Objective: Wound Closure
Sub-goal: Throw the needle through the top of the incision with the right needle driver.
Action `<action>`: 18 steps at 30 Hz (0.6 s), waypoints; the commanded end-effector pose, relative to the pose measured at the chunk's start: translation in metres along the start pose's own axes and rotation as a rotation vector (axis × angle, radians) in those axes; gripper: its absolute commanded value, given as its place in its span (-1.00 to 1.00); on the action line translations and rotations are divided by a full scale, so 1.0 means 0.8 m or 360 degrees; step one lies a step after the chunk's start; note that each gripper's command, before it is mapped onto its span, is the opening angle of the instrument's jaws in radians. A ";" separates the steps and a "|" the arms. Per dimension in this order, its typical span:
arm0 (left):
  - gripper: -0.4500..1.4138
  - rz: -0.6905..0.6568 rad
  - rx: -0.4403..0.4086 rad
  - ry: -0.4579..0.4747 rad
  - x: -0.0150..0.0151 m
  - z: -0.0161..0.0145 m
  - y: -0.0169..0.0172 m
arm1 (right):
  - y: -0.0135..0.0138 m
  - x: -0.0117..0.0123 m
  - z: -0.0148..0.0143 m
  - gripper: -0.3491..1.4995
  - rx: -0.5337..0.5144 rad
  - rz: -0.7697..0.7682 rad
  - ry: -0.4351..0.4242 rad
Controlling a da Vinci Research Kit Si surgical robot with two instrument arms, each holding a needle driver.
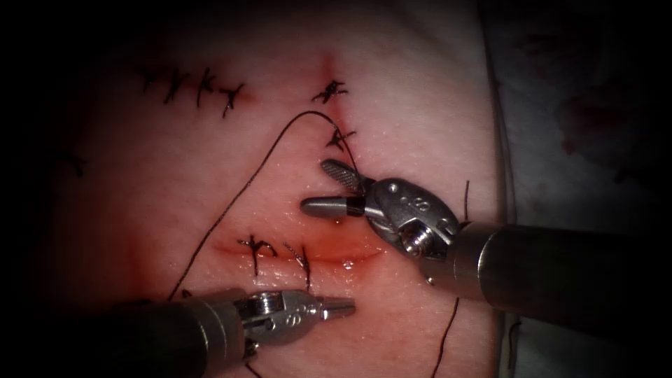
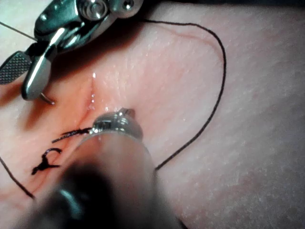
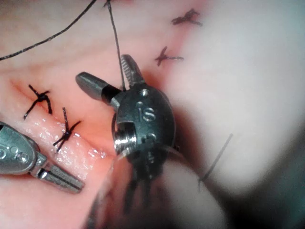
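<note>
The tissue (image 1: 420, 105) has a cut (image 1: 350, 255) running sideways, with two dark stitches (image 1: 256, 247) on its left part. My right tool (image 1: 329, 189) stands open just above the cut's right part, and the thread (image 1: 245, 189) runs down between its jaws (image 3: 116, 47). A short curved bit of metal, seemingly the needle (image 2: 47, 100), pokes out by that tool's lower jaw; the rest of the needle is hidden. My left tool (image 1: 339, 308) lies below the cut, shut, with nothing visible in it (image 3: 62, 177). The thread loops from the lower left up and over to the right tool.
Two knotted stitches (image 1: 330, 91) close a second, upright cut above the right tool. A row of older stitches (image 1: 199, 87) sits at the upper left. Red fluid (image 1: 336, 253) wets the cut. A loose thread (image 1: 448, 329) trails at the lower right. The tissue's edge (image 1: 500, 140) is on the right.
</note>
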 end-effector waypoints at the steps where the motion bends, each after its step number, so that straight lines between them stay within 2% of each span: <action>1: -1.00 0.0000 0.0002 -0.0001 0.0000 0.0009 -0.0001 | 0.0013 -0.0002 -0.0005 0.98 0.0060 -0.0008 0.0016; 3: -1.00 0.0001 0.0001 -0.0001 0.0000 0.0008 -0.0002 | 0.0018 -0.0002 -0.0012 0.98 0.0092 -0.0032 0.0028; 5: -1.00 0.0001 0.0001 -0.0001 0.0000 0.0008 -0.0002 | 0.0036 0.0000 -0.0030 0.96 0.0223 -0.0132 0.0094; 6: -1.00 -0.0001 0.0002 -0.0001 0.0001 0.0008 -0.0002 | 0.0048 0.0001 -0.0037 0.89 0.0310 -0.0229 0.0127; 7: -1.00 -0.0001 0.0002 -0.0001 0.0001 0.0008 -0.0002 | 0.0048 0.0001 -0.0037 0.89 0.0310 -0.0229 0.0127; 8: -1.00 -0.0001 0.0002 -0.0001 0.0001 0.0009 -0.0001 | 0.0056 0.0000 -0.0041 0.85 0.0361 -0.0332 0.0142; 10: -1.00 -0.0002 0.0003 -0.0002 0.0002 0.0008 0.0000 | 0.0067 -0.0003 -0.0041 0.91 0.0443 -0.0540 0.0169; 15: -1.00 -0.0001 0.0001 -0.0001 0.0001 0.0007 0.0000 | 0.0067 -0.0012 -0.0025 0.91 0.0615 -0.0846 0.0233; 18: -1.00 0.0001 -0.0001 -0.0002 0.0000 0.0003 0.0000 | 0.0059 -0.0013 -0.0028 0.91 0.0729 -0.0934 0.0264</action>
